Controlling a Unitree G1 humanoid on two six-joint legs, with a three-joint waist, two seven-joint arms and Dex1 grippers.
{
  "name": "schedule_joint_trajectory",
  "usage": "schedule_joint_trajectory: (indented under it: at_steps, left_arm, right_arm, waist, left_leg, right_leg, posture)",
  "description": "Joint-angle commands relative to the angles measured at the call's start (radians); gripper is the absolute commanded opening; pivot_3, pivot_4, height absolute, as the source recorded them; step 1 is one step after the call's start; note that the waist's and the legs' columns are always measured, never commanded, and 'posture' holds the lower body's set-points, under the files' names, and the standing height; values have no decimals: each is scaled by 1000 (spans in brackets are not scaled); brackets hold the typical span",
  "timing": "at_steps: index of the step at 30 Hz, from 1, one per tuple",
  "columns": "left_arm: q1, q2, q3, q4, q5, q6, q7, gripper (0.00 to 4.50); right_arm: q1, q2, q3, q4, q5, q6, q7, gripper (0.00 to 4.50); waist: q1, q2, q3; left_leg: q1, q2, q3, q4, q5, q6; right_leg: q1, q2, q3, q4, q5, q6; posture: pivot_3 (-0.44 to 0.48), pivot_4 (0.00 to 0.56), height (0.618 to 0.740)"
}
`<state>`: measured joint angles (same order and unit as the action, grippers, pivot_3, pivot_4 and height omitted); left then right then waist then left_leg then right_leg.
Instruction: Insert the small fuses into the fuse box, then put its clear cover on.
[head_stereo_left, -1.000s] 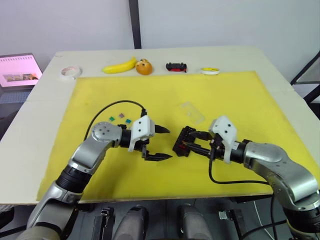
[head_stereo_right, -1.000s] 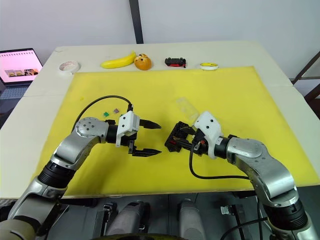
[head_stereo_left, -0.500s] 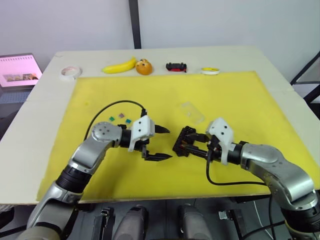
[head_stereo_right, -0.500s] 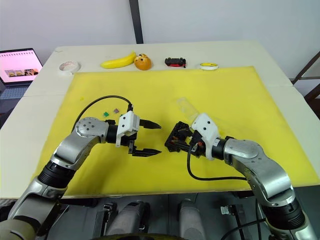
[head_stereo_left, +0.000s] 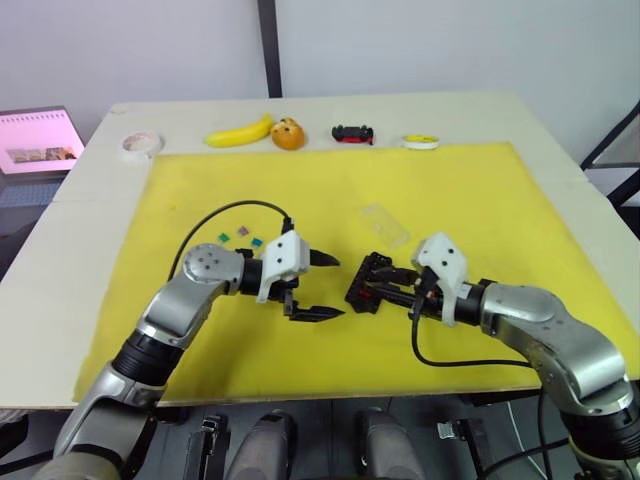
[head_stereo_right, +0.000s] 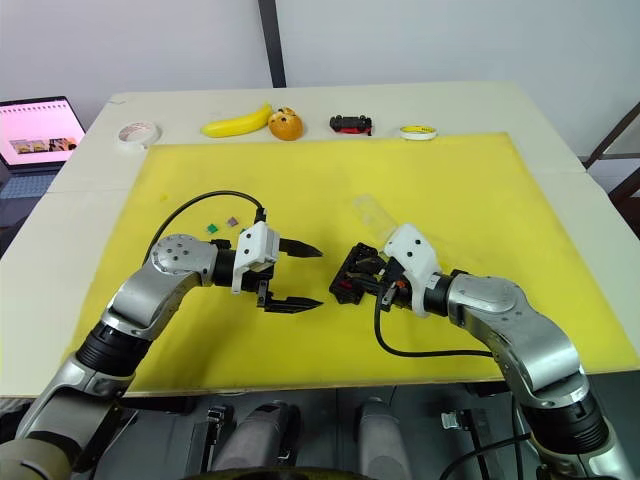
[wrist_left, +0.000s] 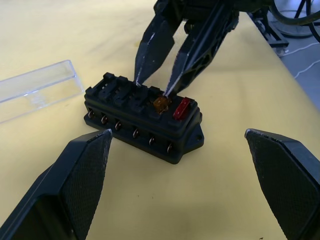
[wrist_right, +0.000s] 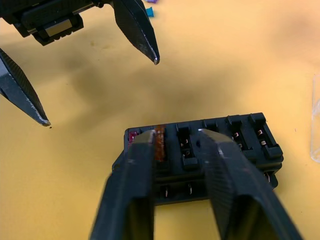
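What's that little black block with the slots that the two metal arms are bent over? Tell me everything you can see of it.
The black plastic fuse box is a small rectangular block lying flat on the yellow mat, between the two grippers. Its top has slots; a red fuse and an orange fuse sit in two slots at one end, the rest look empty. Small metal contacts line its side. The right gripper hovers just above it, fingertips slightly apart by the orange fuse. The clear plastic cover lies beside it, off.

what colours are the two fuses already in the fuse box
One red fuse and one orange fuse, side by side at one end of the fuse box; clearest in the left wrist view.
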<state>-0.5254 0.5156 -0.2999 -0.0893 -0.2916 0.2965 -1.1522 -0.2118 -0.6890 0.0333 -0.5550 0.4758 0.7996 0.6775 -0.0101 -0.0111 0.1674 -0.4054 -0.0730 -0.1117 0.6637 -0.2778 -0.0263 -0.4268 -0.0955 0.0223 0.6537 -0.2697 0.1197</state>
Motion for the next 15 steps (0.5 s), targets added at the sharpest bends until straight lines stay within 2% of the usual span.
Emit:
schedule_joint_trajectory:
  at_steps: [1, 15]
  left_arm:
    - [-25, -1, 17, -22, -3, -7, -1, 4500]
    - [-20, 2, 18, -26, -6, -4, -3, 4500]
  right_arm:
    - [-9, -12, -4, -15, -2, -13, 9, 1419]
    - [-21, -8, -13, -35, 7, -17, 15, 1419]
  waist:
    - [0, 0, 0]
    - [0, 0, 0]
  left_leg:
    - [0, 0, 0, 0, 0, 0]
    - [0, 0, 0, 0, 0, 0]
  right_leg:
    - [0, 0, 0, 0, 0, 0]
    - [0, 0, 0, 0, 0, 0]
  posture:
    - [0, 150, 740]
    - [0, 150, 740]
